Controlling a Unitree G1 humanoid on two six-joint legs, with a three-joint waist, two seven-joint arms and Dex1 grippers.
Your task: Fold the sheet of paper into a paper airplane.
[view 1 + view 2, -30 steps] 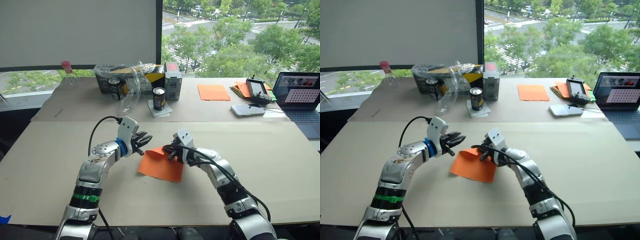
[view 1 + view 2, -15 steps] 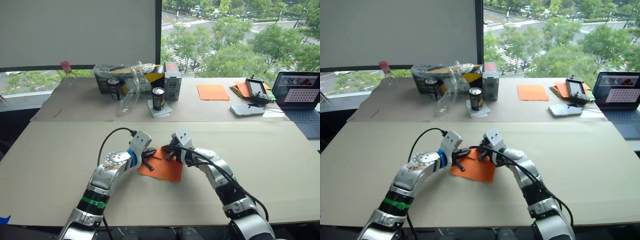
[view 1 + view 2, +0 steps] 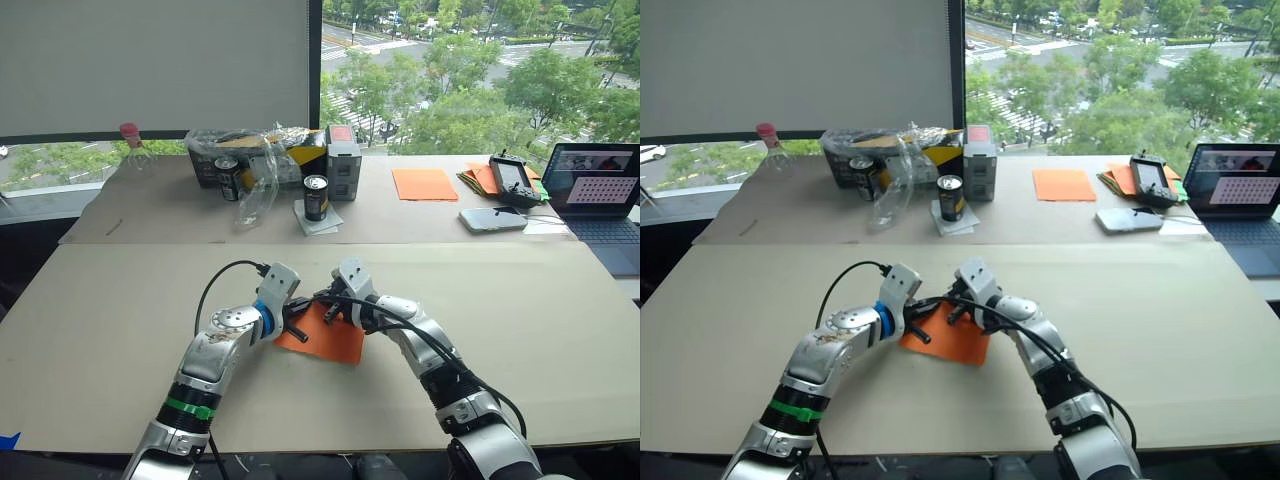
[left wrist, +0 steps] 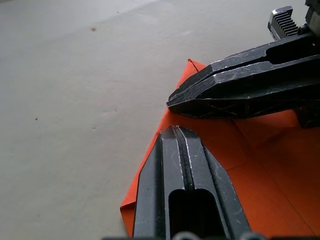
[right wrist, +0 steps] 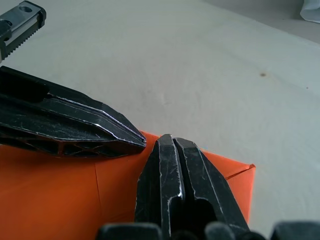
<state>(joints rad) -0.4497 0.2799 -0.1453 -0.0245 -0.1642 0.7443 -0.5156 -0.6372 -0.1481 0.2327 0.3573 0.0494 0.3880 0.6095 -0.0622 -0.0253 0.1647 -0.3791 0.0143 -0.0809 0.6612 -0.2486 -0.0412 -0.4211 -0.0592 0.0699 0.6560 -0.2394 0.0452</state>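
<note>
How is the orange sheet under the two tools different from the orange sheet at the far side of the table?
The sheet of paper lies near, under the left tool and right tool, both shut; it shows creases. The far orange sheet lies untouched and looks smooth. Both are bright orange and lie on the table.

A pink-capped clear bottle is seen at upper left on the beige table. Two dark cans and a grey box are noted at upper centre. A smooth orange sheet, a paper pile, a phone and a laptop are recorded at upper right.
</note>
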